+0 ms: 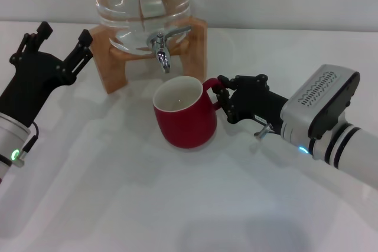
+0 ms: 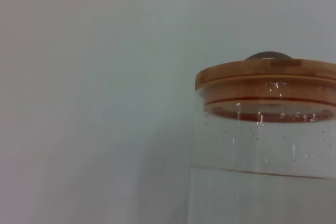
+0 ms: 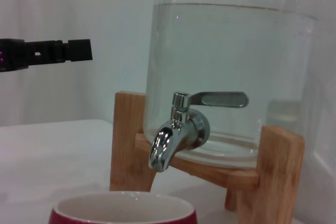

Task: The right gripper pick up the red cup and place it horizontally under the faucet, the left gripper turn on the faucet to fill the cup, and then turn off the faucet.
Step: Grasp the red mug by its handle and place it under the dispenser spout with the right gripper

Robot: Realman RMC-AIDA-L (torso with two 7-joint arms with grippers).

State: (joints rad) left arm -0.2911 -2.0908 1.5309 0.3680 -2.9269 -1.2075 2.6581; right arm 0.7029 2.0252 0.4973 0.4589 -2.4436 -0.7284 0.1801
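Observation:
The red cup (image 1: 184, 116) is held tilted a little just above the white table, its white inside showing, just in front of and below the faucet (image 1: 162, 50). My right gripper (image 1: 222, 100) is at the cup's right side, shut on the red loop handle. In the right wrist view the chrome faucet (image 3: 176, 137) hangs above the cup's rim (image 3: 123, 209), with its thin lever (image 3: 219, 98) lying sideways. My left gripper (image 1: 62, 41) hovers open to the left of the jar's stand, touching nothing; one of its black fingers (image 3: 47, 53) shows in the right wrist view.
The clear water jar (image 1: 142, 4) rests on a wooden stand (image 1: 112, 66) at the back of the table. Its wooden lid (image 2: 265, 74) shows in the left wrist view. A white wall rises behind it.

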